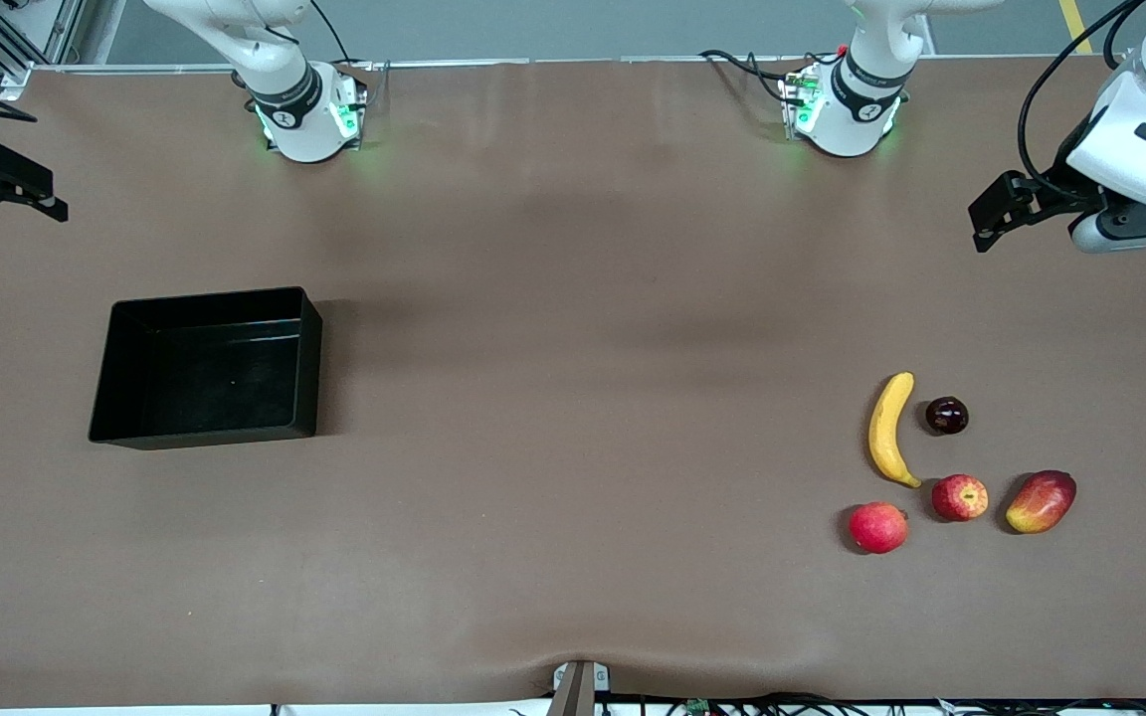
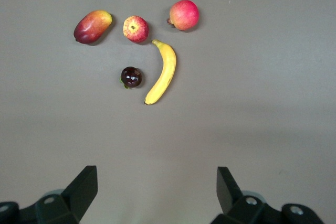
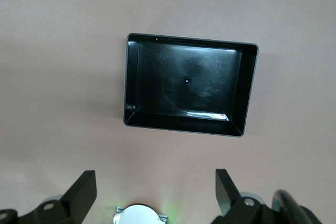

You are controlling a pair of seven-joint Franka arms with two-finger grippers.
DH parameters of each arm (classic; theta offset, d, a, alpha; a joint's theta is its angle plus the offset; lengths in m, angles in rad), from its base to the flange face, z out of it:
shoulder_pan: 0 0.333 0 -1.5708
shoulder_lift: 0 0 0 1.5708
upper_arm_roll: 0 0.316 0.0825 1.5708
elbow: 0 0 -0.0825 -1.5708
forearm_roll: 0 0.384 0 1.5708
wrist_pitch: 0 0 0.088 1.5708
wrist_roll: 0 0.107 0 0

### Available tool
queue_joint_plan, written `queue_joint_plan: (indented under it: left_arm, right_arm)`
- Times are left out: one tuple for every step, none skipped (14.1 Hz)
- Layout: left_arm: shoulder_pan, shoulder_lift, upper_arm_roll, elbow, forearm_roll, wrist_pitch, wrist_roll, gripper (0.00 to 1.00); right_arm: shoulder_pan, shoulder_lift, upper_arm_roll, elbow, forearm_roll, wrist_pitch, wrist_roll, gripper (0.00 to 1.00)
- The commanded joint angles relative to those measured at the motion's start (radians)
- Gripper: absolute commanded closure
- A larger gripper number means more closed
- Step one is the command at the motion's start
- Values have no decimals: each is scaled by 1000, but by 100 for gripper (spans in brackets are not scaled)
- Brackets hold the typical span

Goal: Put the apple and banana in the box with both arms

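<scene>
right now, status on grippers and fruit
Left gripper and right gripper open, raised. Apple, banana on table; box empty. Nothing blocking.

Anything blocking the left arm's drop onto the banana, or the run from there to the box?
Nothing visible. The left gripper, jaws open, hangs over bare table. A dark fruit lies beside the banana, apart from it. Only bare table separates the banana from the box.

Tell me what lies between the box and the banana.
Nothing: in the front view only bare brown table stretches from the box to the banana.
</scene>
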Motion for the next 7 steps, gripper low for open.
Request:
queue_joint_plan:
  left_arm:
    - [3, 14, -1, 25, -13, -3, 10, 0]
    - [3, 14, -1, 25, -12, -3, 11, 0]
    - [5, 17, -1, 25, -12, -3, 13, 0]
    - [5, 26, 2, 26, -13, -3, 15, 0]
    - [6, 36, 7, 38, -21, -3, 15, 0]
    - [6, 57, 7, 58, -18, -3, 15, 0]
    - [6, 74, 9, 68, -12, -3, 15, 0]
  right_arm:
    - [-19, -31, 7, -28, 18, 1, -17, 0]
    - [-19, -29, 8, -28, 18, 1, -17, 0]
    - [-19, -29, 8, -28, 18, -1, -17, 0]
    - [-19, -29, 8, -28, 18, -4, -17, 0]
    - [-19, -26, 8, -25, 18, -16, -17, 0]
    - [-19, -25, 7, -23, 18, -25, -17, 0]
    - [-21, -22, 8, -20, 18, -28, -17, 0]
